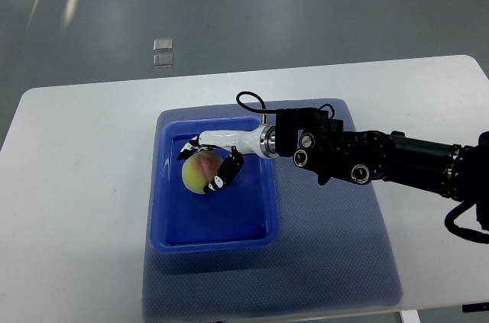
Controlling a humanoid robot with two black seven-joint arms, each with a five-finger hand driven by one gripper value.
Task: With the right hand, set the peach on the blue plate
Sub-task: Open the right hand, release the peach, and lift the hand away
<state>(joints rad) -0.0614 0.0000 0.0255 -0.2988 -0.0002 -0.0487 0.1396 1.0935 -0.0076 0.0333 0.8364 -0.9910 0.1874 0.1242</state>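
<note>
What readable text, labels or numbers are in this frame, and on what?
None readable.
Blue plate: no print visible.
Peach: no sticker visible.
Right hand and its black arm: no legible markings.
White table and blue mat: plain.
Two small clear squares on the floor: too small to tell.

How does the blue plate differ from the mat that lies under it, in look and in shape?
The blue plate is a bright, glossy blue; the mat is a duller, greyish blue with a fine woven texture.
The plate has raised walls like a shallow tray; the mat lies flat on the white table.
The plate is smaller and covers only the mat's left part.
The plate holds the peach, grasped by the right hand; the mat bears the plate.
Both are rounded rectangles.
</note>
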